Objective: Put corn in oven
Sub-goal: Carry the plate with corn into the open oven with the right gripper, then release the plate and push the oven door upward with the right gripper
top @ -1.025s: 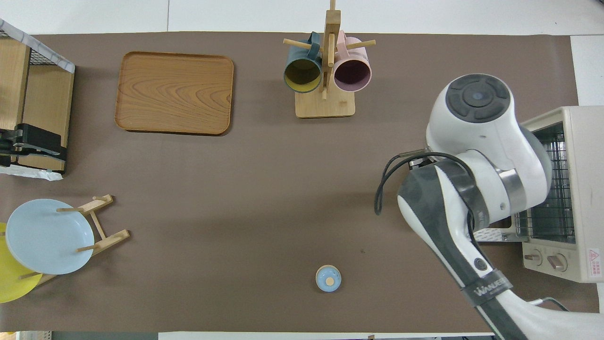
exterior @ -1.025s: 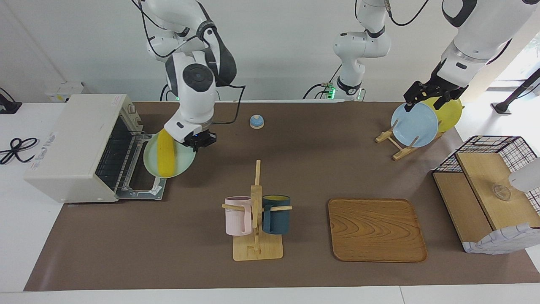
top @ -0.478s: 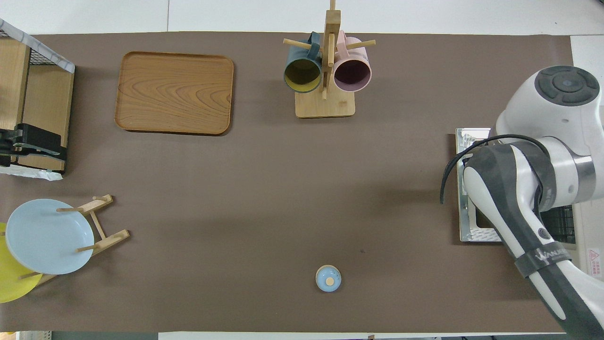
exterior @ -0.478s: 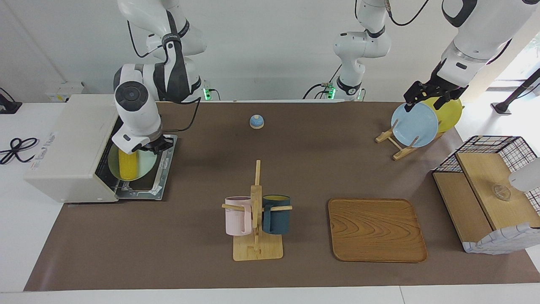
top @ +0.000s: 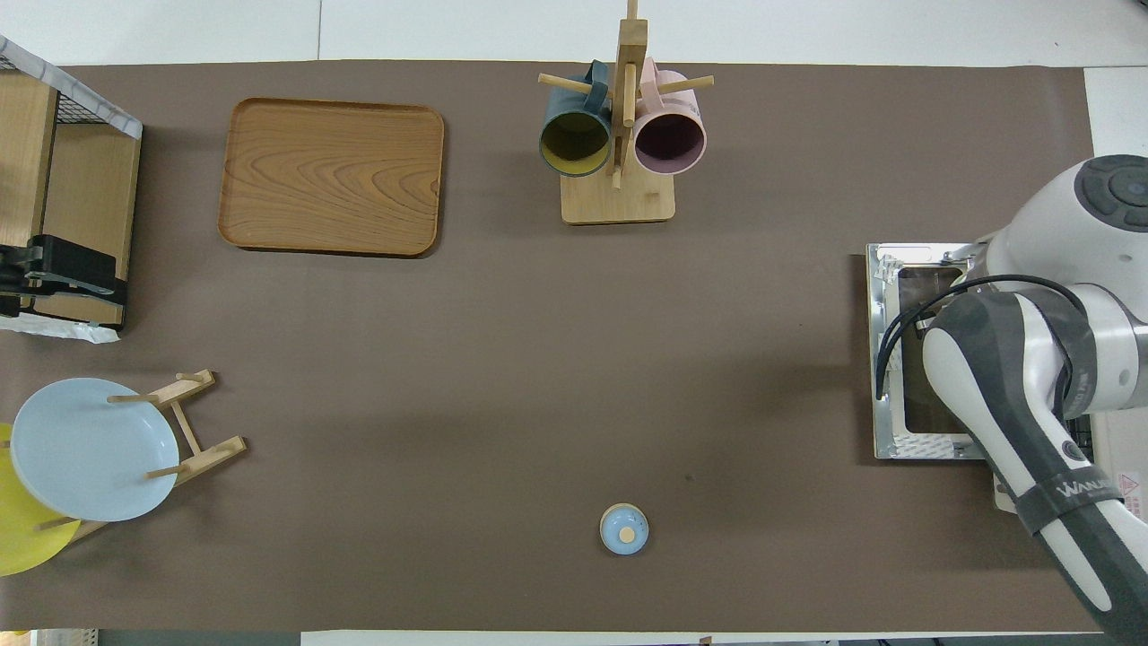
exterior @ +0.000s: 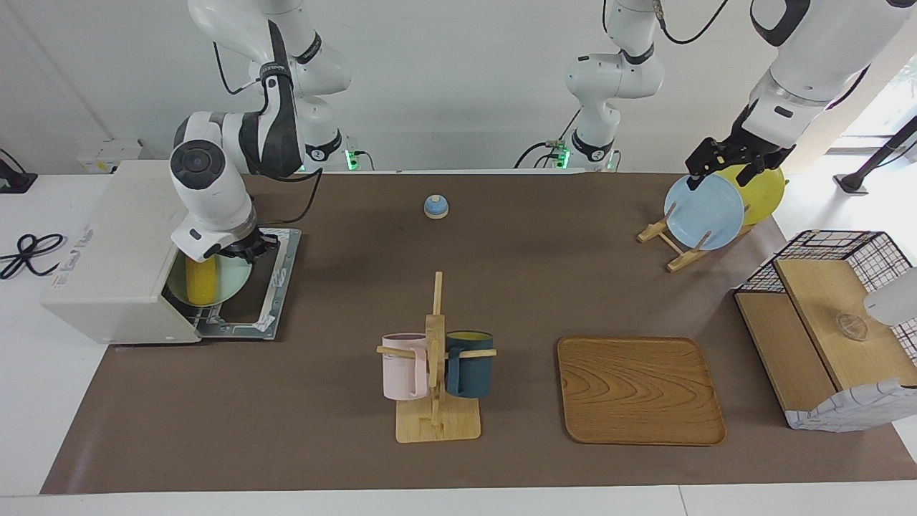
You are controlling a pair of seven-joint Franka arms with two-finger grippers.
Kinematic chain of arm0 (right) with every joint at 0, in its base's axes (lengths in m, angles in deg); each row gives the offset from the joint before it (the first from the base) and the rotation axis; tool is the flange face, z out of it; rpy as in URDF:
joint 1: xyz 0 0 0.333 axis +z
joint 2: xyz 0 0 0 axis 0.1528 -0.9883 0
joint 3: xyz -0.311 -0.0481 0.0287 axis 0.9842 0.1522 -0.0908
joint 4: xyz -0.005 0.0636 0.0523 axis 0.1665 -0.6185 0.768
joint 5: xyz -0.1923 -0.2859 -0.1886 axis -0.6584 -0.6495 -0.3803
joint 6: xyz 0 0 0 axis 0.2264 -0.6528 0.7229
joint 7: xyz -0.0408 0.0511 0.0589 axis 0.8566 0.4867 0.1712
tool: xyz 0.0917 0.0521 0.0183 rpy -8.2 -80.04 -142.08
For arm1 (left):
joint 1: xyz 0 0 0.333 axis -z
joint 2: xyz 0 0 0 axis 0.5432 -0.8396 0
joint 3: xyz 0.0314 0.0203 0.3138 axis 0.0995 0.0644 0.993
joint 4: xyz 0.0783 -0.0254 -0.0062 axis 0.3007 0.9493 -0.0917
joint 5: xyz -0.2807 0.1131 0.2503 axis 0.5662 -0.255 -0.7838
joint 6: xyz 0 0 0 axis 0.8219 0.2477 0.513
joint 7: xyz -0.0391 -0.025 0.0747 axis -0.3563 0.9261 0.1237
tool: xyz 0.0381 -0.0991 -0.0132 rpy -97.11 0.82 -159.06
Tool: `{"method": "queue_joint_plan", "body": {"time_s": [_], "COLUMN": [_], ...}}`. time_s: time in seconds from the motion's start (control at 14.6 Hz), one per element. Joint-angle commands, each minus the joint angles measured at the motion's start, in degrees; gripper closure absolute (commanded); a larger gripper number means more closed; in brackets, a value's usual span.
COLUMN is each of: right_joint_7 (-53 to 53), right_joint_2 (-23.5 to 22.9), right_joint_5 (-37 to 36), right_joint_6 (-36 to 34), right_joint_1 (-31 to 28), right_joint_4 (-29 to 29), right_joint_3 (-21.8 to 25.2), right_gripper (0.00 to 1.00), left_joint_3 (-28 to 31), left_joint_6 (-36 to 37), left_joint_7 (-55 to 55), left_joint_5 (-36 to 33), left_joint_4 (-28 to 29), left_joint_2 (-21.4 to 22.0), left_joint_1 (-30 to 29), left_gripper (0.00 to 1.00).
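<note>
At the right arm's end of the table, the boxy cream-white toaster oven (exterior: 118,254) stands with its dark glass drop-down door (exterior: 261,287) lying flat and open. The right gripper (exterior: 240,251) hangs over that door at the oven's mouth, its fingers closed on the rim of a pale green round plate (exterior: 228,281). On the plate lies the bright yellow corn cob (exterior: 200,281), and plate and cob together sit partly inside the opening, over the wire rack. From overhead the right arm covers plate and corn entirely.

Toward the other end, the left gripper (exterior: 727,166) hovers with fingers spread wide beside a light blue plate (exterior: 704,212) and a yellow plate (exterior: 763,190), both upright in a wooden rack (exterior: 670,247); this arm waits.

Between the two ends stand a wooden mug tree (exterior: 435,373) holding a pink mug (exterior: 402,365) and a dark teal mug (exterior: 469,363), a wooden tray (exterior: 640,390), and, nearer the robots, a small blue bell (exterior: 435,206).
</note>
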Motion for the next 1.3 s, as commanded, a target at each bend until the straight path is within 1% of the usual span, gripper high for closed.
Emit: {"method": "queue_joint_plan", "body": {"time_s": [0.0,0.27,0.34,0.41,0.48,0.55,0.62,0.96,1.03,1.09,1.16,1.23], "right_joint_7": [-2.2,-1.94,-1.68,-1.76,-1.85,-1.85,-1.94,-1.76,-1.33,-0.11,1.47,3.75], "right_joint_2": [3.07,3.07,3.07,3.07,3.07,3.07,3.07,2.63,2.55,2.37,2.37,2.37], "right_joint_5": [-1.31,-1.13,-1.13,-1.13,-1.13,-1.05,-1.05,-0.26,0.61,2.19,3.07,3.52], "right_joint_6": [3.56,3.04,3.04,3.04,3.04,3.13,3.3,1.73,0.94,0.93,1.71,2.59], "right_joint_1": [-2.73,-3.0,-3.0,-3.0,-3.0,-3.0,-3.0,-1.68,-0.46,0.77,1.57,2.97], "right_joint_4": [-5.67,-5.76,-5.76,-5.76,-5.76,-5.67,-5.67,-3.21,-2.08,-1.46,-1.54,-1.8], "right_joint_3": [-0.81,-0.82,-0.82,-0.82,-0.82,-0.82,-0.82,-1.17,-1.25,-1.17,-1.25,-1.25], "right_gripper": [1.0,1.0,0.95,0.82,0.8,0.73,0.64,0.59,0.59,0.66,0.77,0.95], "left_joint_3": [-0.39,-0.39,-0.39,-0.39,-0.39,-0.39,-0.39,-0.39,-0.39,-0.39,-0.39,-0.39], "left_joint_6": [0.16,0.07,0.15,0.07,0.15,0.16,0.16,0.16,0.07,0.15,0.16,0.16], "left_joint_7": [-0.13,-0.22,-0.22,-0.22,-0.22,-0.22,-0.22,-0.22,-0.22,-0.22,-0.22,-0.22], "left_joint_5": [-0.36,-0.36,-0.36,-0.36,-0.36,-0.36,-0.36,-0.36,-0.36,-0.36,-0.36,-0.36], "left_joint_4": [1.7,1.7,1.7,1.7,1.7,1.7,1.7,1.7,1.7,1.7,1.7,1.7], "left_joint_2": [1.64,1.64,1.64,1.64,1.64,1.64,1.64,1.64,1.64,1.64,1.64,1.64], "left_joint_1": [-0.6,-0.6,-0.6,-0.6,-0.6,-0.6,-0.6,-0.6,-0.6,-0.6,-0.6,-0.6], "left_gripper": [0.0,0.0,0.0,0.0,0.0,0.0,0.0,0.0,0.0,0.0,0.0,0.0]}}
